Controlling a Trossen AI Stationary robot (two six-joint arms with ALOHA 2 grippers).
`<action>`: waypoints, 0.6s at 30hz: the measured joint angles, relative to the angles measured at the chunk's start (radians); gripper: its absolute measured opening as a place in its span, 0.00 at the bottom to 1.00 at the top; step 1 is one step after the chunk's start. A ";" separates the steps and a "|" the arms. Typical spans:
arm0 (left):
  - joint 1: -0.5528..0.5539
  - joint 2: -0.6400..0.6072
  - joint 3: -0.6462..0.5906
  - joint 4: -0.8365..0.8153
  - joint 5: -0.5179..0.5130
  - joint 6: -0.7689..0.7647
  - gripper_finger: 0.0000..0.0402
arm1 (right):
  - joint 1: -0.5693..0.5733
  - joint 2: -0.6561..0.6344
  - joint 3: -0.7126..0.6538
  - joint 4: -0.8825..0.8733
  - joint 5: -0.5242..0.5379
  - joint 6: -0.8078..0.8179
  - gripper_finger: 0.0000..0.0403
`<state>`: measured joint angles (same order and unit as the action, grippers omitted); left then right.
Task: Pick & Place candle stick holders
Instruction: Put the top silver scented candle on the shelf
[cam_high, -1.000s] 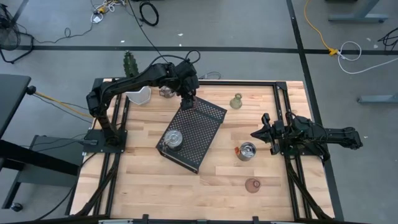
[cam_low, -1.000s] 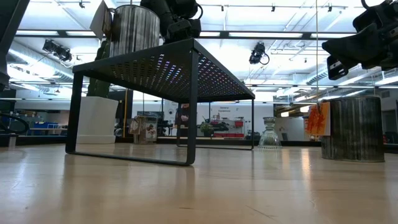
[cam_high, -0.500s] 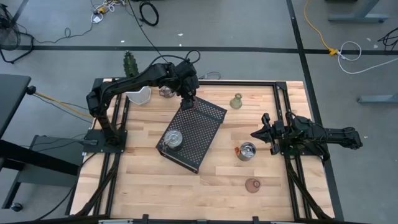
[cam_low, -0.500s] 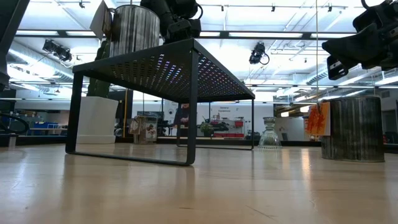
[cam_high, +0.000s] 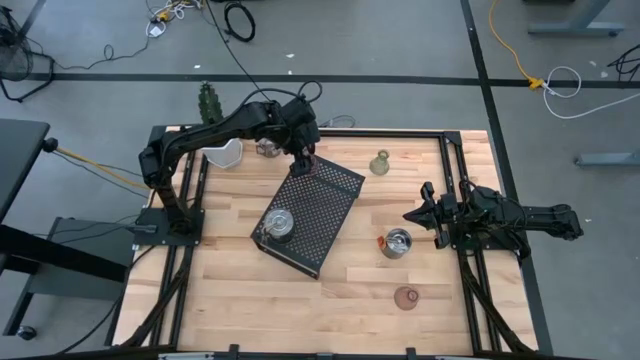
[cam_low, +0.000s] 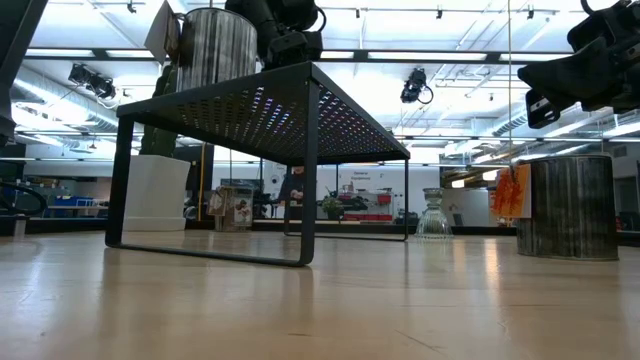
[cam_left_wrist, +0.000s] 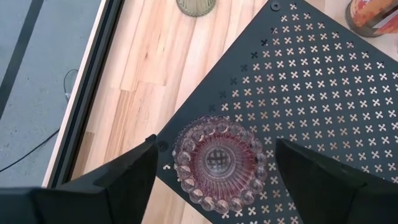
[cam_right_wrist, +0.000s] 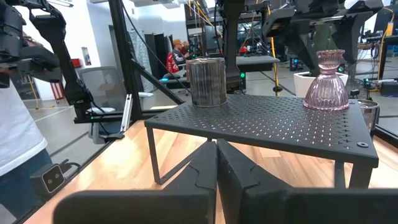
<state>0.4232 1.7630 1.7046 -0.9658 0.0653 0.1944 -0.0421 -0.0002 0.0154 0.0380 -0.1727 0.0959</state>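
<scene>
A pinkish glass candle stick holder (cam_left_wrist: 219, 163) stands upright on the far corner of the black perforated tray (cam_high: 310, 215). My left gripper (cam_left_wrist: 216, 142) hangs over it, open and pointing steeply down. Its fingers stand on either side of the holder with a gap to each. A silver holder (cam_high: 279, 224) stands on the tray's near end. On the table are an olive holder (cam_high: 379, 163), a silver holder (cam_high: 397, 243) and a pink holder (cam_high: 406, 297). My right gripper (cam_right_wrist: 216, 162) waits shut at the table's right edge.
The tray stands raised on legs, askew in the table's middle. A white pot (cam_high: 224, 154) and another small glass holder (cam_high: 267, 147) stand at the far left, behind my left arm. Bare wood lies along the near edge. Black rails frame the table.
</scene>
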 joint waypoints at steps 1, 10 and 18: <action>0.000 0.000 0.000 -0.002 0.000 0.000 0.82 | 0.000 0.000 0.000 0.000 0.000 0.000 0.03; 0.000 0.000 0.000 -0.004 0.000 0.000 0.87 | 0.000 0.000 0.000 0.000 0.000 0.000 0.03; 0.000 0.000 0.000 -0.019 0.000 0.001 0.87 | 0.000 0.000 0.000 0.000 0.000 0.000 0.03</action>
<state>0.4232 1.7630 1.7046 -0.9851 0.0650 0.1951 -0.0422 -0.0002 0.0158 0.0377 -0.1730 0.0959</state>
